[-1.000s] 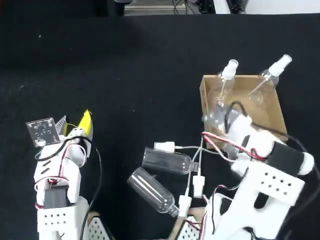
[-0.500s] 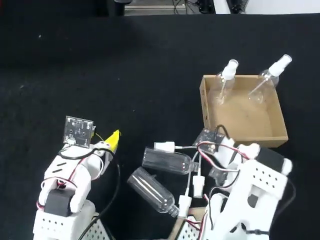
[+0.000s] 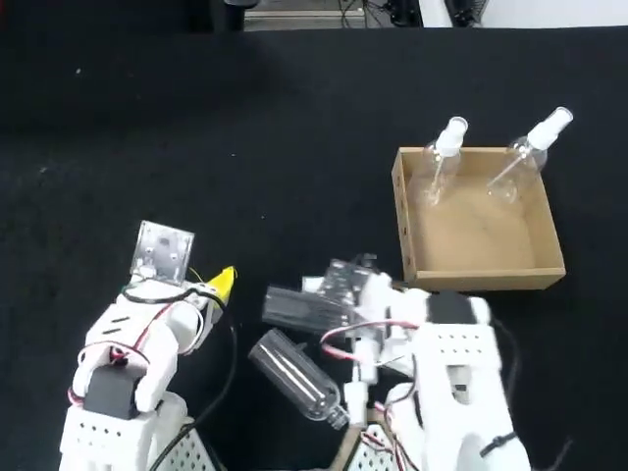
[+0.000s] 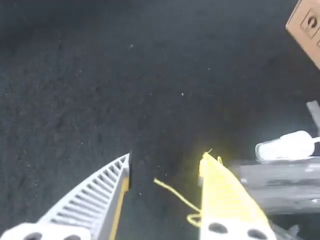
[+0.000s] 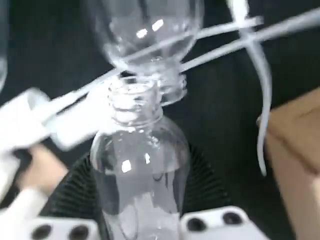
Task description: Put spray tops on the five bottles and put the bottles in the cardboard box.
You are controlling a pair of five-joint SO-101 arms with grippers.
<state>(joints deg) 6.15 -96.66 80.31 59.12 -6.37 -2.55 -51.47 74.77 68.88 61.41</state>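
Black surface (image 3: pixel 245 118) under both arms. Your right gripper (image 5: pixel 142 175) is clamped on an uncapped bottle (image 5: pixel 135 135), its neck right by another bottle (image 5: pixel 145 30) — your left gripper (image 4: pixel 166 160) gapes, empty. Two capped bottles (image 3: pixel 440 162) lean in the box (image 3: pixel 407 211).

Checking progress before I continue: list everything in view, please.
Black cloth table cover: 1, black, under everything.
Open brown cardboard box: 1, brown, on the cloth beyond the right arm.
Clear plastic bottles with white spray tops: 2, clear, leaning on the box's far wall.
Clear plastic bottles without tops: 3, clear; two lying on the cloth, one in the right gripper.
Loose white spray tops with tubes: at least 2, white, beside the lying bottles.
Left gripper: 1, yellow and grey, open over bare cloth.
Right gripper: 1, black, closed on a topless bottle.
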